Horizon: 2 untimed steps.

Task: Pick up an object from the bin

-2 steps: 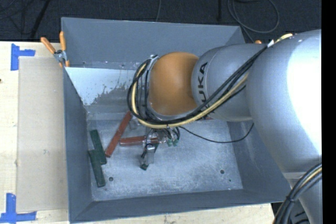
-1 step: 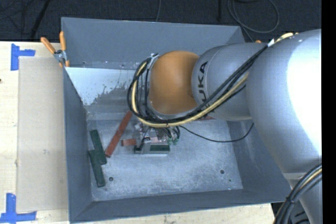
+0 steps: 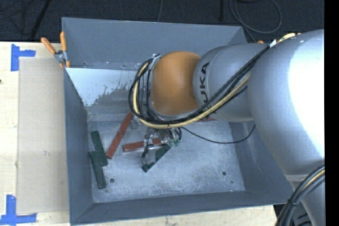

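Observation:
My gripper point(image 3: 152, 147) hangs low over the middle of the bin floor, mostly hidden under the arm's orange cover. A short dark green bar point(image 3: 157, 159) lies tilted right below it, its upper end touching or very near the gripper's tip. A short red-brown bar point(image 3: 132, 146) lies flat just left of the gripper. A longer red-brown bar point(image 3: 119, 135) slants up to the left of that one.
Two dark green bars point(image 3: 98, 159) lie nearly parallel, end beside end, near the bin's left wall. The arm and its cables cover the bin's upper right part. The floor to the lower right is bare grey metal.

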Tool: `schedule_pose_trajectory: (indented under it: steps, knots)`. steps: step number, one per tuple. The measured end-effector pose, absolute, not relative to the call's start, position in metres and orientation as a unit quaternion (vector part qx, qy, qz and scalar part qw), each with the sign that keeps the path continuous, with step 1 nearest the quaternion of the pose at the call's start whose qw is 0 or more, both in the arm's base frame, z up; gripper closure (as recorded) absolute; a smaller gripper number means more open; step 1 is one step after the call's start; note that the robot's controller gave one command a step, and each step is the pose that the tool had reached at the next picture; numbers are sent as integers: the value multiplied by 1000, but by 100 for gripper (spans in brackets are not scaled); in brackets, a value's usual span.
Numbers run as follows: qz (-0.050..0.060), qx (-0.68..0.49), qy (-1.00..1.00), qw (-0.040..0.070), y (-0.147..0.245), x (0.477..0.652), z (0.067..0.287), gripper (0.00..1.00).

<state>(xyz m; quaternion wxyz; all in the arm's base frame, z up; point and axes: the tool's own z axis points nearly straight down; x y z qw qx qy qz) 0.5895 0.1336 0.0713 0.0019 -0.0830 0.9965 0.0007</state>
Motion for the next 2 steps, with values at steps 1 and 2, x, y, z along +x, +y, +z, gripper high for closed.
schedule_pose_trajectory:
  steps: [1, 2]
  knots:
    - [1, -83, 997, 0, 134, 589, 70, 100]
    - [0, -82, 997, 5, 88, 602, 244, 100]
